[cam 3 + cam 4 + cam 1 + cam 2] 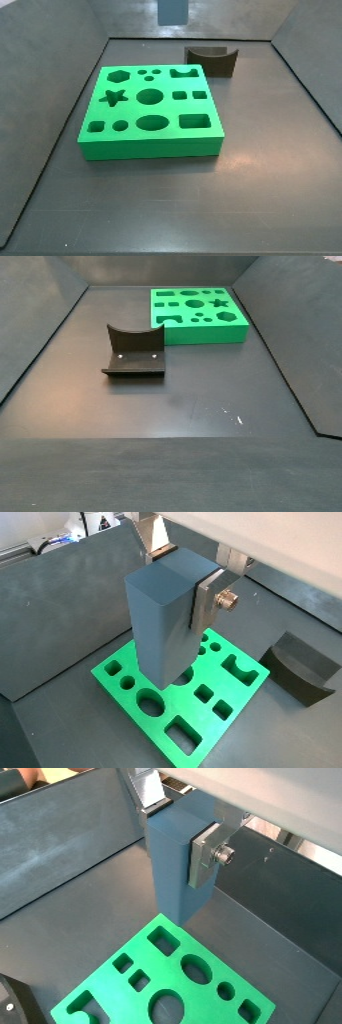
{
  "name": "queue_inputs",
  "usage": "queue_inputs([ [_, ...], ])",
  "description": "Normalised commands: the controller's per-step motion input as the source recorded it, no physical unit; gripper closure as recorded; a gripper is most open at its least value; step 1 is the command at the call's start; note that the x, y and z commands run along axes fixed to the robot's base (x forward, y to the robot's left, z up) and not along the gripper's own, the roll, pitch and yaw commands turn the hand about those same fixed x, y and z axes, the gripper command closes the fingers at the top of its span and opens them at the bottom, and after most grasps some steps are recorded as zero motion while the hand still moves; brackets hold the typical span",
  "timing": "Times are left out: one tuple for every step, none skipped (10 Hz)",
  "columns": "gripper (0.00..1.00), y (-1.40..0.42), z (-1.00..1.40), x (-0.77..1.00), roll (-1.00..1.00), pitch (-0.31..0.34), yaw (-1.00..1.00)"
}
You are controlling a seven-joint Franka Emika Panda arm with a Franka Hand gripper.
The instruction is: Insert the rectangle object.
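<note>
My gripper is shut on the rectangle object, a long matte blue-grey bar, gripped near its upper end by the silver finger plates. The bar hangs upright in the air above the green slab with shaped holes, its lower end apart from the slab. Both wrist views show this, with the gripper, bar and slab. In a side view only the bar's lower end shows, high above the back of the floor, behind the slab. The gripper is out of the side view showing the slab.
A dark brown block with a curved notch stands on the floor beside the slab; it also shows in the side view and a wrist view. Dark walls enclose the floor on the sides.
</note>
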Motion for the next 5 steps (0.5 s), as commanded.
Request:
queue_inputs([
  [1.0,0.04,-0.7,0.9,0.16,-0.026,-0.42],
  [1.0,0.05,-0.7,0.91,0.16,-0.027,-0.41],
  [1.0,0.06,-0.71,0.94,0.15,-0.034,-0.38],
  [1.0,0.07,-0.69,0.94,0.13,-0.043,-0.37],
  [1.0,0.07,-0.63,0.92,0.11,-0.036,-0.4],
])
